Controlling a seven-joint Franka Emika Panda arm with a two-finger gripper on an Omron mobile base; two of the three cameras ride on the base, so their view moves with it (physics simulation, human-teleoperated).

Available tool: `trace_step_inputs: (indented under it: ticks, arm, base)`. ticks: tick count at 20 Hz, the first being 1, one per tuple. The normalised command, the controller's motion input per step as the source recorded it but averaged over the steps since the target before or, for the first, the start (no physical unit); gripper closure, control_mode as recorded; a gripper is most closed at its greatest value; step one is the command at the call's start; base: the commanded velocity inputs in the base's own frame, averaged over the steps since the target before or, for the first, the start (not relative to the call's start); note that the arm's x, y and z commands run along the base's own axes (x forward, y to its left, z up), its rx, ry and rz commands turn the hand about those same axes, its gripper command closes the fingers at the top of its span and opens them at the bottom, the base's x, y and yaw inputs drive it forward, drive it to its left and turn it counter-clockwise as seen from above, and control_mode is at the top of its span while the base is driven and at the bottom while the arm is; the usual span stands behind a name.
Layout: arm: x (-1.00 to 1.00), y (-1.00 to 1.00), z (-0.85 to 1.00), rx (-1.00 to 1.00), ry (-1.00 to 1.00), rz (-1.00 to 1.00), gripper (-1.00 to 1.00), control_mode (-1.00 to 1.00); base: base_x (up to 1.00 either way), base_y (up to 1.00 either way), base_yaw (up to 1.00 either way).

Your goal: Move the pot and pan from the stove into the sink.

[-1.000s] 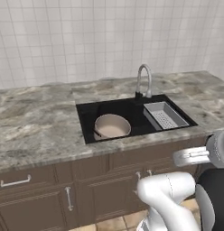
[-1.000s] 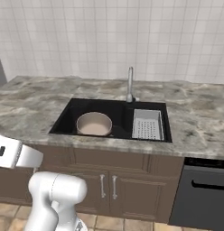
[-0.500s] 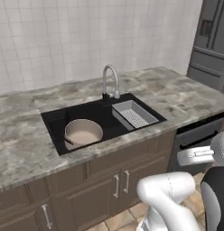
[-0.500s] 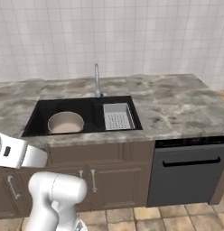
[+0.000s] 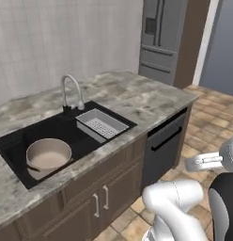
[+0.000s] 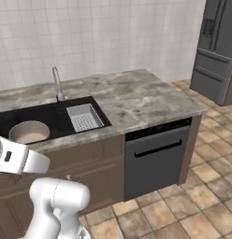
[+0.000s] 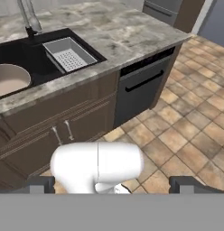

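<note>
The beige pot (image 5: 48, 155) (image 6: 29, 132) (image 7: 10, 79) sits upright in the left part of the black sink (image 5: 66, 132) (image 6: 52, 116) (image 7: 23, 54), beside the grey drainer tray (image 5: 102, 124) (image 6: 83, 116) (image 7: 68, 54). The curved faucet (image 5: 71, 89) (image 6: 56, 81) stands behind the basin. The pan and the stove are out of view. My gripper (image 7: 111, 185) is open, with its dark fingertips (image 7: 41, 182) far apart and nothing between them. It hangs low in front of the cabinets, well away from the pot.
A dark dishwasher (image 5: 163, 146) (image 6: 157, 156) (image 7: 141, 88) sits under the marble counter (image 6: 132, 98), right of the sink. A steel fridge (image 5: 160, 40) (image 6: 216, 49) stands further right. Brown tiled floor (image 6: 183, 200) spreads in front.
The whole picture has slid left, so the camera has swung right. The sink and pot now lie at the left, and the dishwasher and fridge have come into view. The gripper stays open.
</note>
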Motion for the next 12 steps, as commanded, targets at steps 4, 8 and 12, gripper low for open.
trace_step_inputs:
  ticks: [4,8,12]
  arm:
    - [0.00,0.00,0.00,0.00,0.00,0.00,-1.00,1.00]
    - [0.00,0.00,0.00,0.00,0.00,0.00,-1.00,1.00]
    - [0.00,0.00,0.00,0.00,0.00,0.00,-1.00,1.00]
  base:
    - [0.00,-0.05,-0.50]
    - [0.00,-0.06,-0.50]
    - [0.00,-0.07,-0.50]
